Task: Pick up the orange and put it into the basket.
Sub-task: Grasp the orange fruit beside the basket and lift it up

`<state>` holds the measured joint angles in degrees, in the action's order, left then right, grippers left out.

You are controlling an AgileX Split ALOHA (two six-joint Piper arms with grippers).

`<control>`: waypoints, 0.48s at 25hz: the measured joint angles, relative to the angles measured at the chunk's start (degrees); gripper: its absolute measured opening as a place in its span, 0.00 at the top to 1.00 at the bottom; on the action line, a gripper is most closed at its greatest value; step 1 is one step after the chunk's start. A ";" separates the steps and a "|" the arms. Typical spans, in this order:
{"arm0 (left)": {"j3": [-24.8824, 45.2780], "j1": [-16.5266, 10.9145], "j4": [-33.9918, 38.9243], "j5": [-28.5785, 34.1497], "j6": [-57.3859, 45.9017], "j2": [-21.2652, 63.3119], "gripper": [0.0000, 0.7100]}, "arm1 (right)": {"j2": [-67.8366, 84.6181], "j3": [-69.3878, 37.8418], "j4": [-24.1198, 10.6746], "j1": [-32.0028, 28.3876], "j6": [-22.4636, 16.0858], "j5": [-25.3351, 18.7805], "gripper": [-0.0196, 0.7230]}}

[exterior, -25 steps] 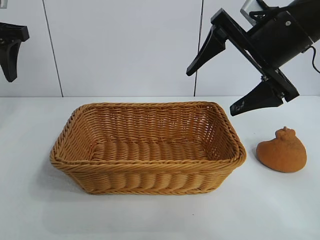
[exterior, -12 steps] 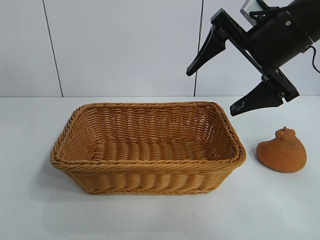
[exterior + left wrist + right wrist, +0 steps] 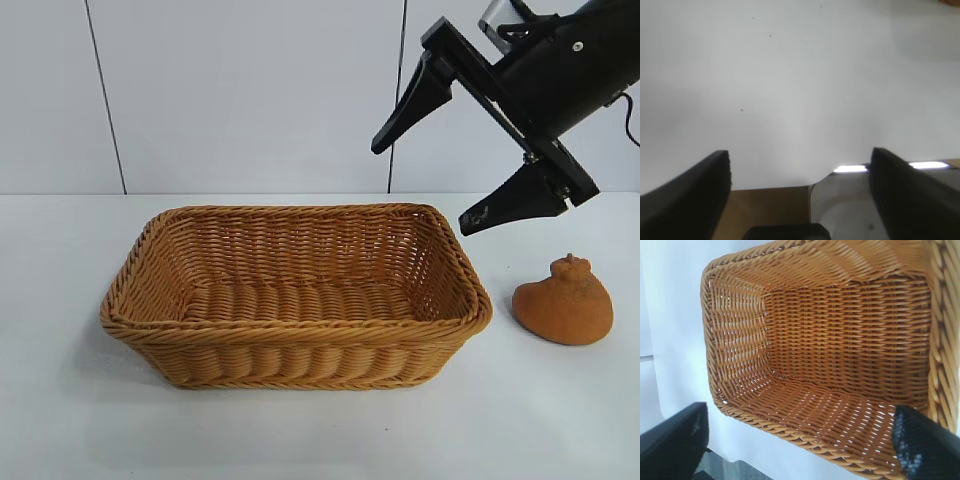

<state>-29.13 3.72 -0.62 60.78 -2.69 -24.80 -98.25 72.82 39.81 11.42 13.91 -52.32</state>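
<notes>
The orange, dull and lumpy with a small knob on top, lies on the white table just right of the basket. The tan woven basket stands mid-table and has nothing in it; the right wrist view looks down into it. My right gripper hangs open and empty in the air over the basket's far right corner, up and to the left of the orange. Its fingers frame the right wrist view. My left gripper is open and empty over bare table; it is out of the exterior view.
The white table spreads around the basket, with a white panelled wall behind. The table's edge and a brown floor show in the left wrist view.
The left gripper, at the upper left edge of the exterior view a second ago, has left that view. The right gripper has barely shifted. Orange and basket have not moved.
</notes>
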 joint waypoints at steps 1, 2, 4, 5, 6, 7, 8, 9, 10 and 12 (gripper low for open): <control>0.06 0.00 -0.02 0.00 0.00 1.93 0.23 | 0.00 1.53 -2.72 0.00 -1.26 -0.26 0.05; 0.13 0.00 0.01 0.00 0.00 4.09 0.23 | 0.00 2.95 -5.43 0.00 -3.02 -0.55 0.05; 0.18 0.00 0.01 0.05 0.00 8.03 0.23 | 0.00 4.99 -12.39 0.00 -6.91 -1.65 0.05; 0.18 0.00 0.01 0.05 0.00 9.56 0.23 | 0.00 6.06 -16.24 -0.05 -9.10 -2.17 0.05; 0.18 0.00 0.01 0.05 0.00 11.27 0.23 | 0.00 6.67 -19.81 -0.26 -11.12 -2.86 0.05; 0.18 0.00 0.01 0.05 0.00 12.95 0.23 | 0.00 7.15 -22.83 -0.70 -12.83 -3.33 0.05; 0.18 0.00 0.01 0.05 0.00 14.56 0.23 | 0.00 7.34 -25.04 -1.37 -13.91 -3.55 0.05; 0.18 0.00 0.01 0.05 0.00 15.89 0.23 | 0.00 7.48 -26.36 -2.32 -14.65 -3.70 0.05; 0.18 0.00 0.01 0.05 0.00 17.45 0.23 | 0.00 7.54 -27.15 -3.25 -15.10 -4.21 0.05; 0.18 0.00 0.01 0.05 0.00 20.45 0.23 | 0.00 7.60 -27.80 -5.66 -15.46 -4.86 0.05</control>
<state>-28.95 3.72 -0.60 60.83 -2.69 -4.34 -98.25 80.43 12.00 5.75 -1.55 -57.18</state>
